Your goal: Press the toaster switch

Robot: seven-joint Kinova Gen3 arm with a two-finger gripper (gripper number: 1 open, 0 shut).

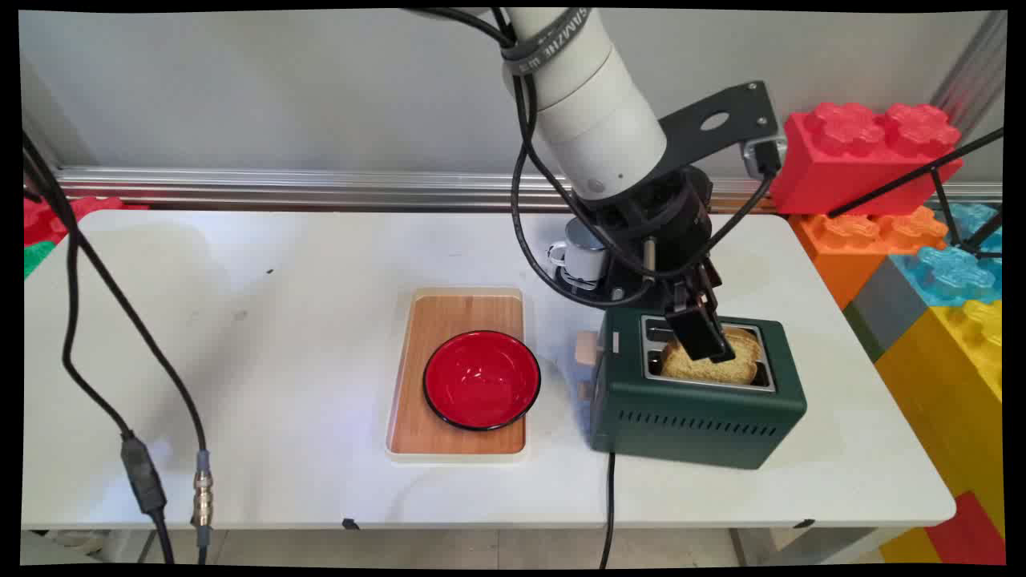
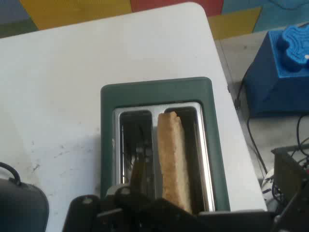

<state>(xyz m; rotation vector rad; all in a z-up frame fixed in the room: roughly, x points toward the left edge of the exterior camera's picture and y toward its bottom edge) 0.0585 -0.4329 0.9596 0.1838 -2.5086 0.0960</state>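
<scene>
A dark green two-slot toaster [image 1: 697, 417] stands on the right half of the white table [image 1: 240, 361]. A browned slice of toast [image 1: 745, 365] sticks up out of its near slot; the far slot is empty. My gripper [image 1: 705, 336] hangs right over the toaster's top and overlaps the slice in the main view. In the hand view the toaster [image 2: 154, 92] lies straight below, the toast [image 2: 174, 159] stands in the right slot, and the gripper [image 2: 145, 186] reaches down beside it over the empty left slot.
A red bowl [image 1: 481, 378] sits on a wooden tray [image 1: 461, 312] left of the toaster. A white mug [image 1: 581, 255] stands behind the toaster, partly hidden by the arm. Big toy bricks [image 1: 866, 152] are stacked at the right. Black cables [image 1: 136, 449] hang at the left.
</scene>
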